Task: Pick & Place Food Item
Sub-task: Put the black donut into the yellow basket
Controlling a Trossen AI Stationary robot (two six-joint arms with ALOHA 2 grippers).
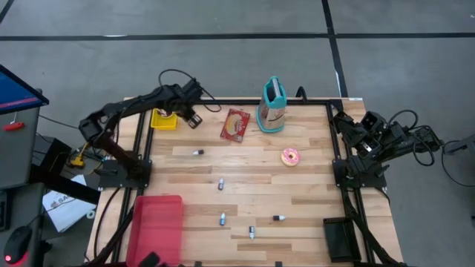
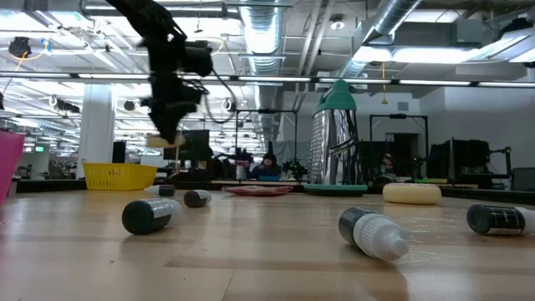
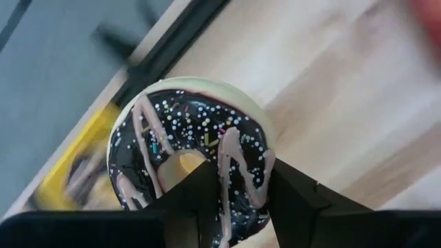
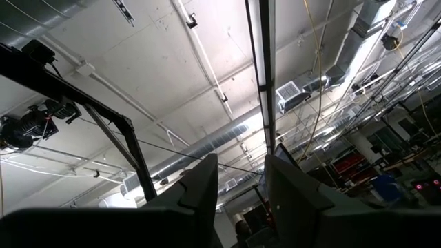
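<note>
A chocolate-iced doughnut (image 3: 189, 138) with pink stripes and sprinkles hangs in my left gripper (image 3: 238, 172), which is shut on it. This gripper (image 1: 191, 119) is at the table's far left, just right of a yellow basket (image 1: 164, 119). In the low view it hangs well above the table with the doughnut's pale underside (image 2: 163, 140) below it. A pink-iced doughnut (image 1: 290, 156) lies flat on the table at mid-right. My right gripper (image 4: 241, 182) is folded back at the right edge, pointing up at the ceiling, open and with nothing in it. My left gripper holds the doughnut by the part of its ring nearest the wrist (image 3: 240, 180). One finger (image 3: 196, 186) seems to stand at the hole and the other (image 3: 289, 189) outside the rim. The fingers slant steeply down from above. The doughnut is lifted clear of the table, its icing toward the camera.
A red food packet (image 1: 235, 124) and a teal-handled grater (image 1: 272, 106) are at the far middle. A red bin (image 1: 157, 226) stands at the near left. Several small bottles (image 1: 221, 185) lie scattered over the wooden table (image 1: 312, 200).
</note>
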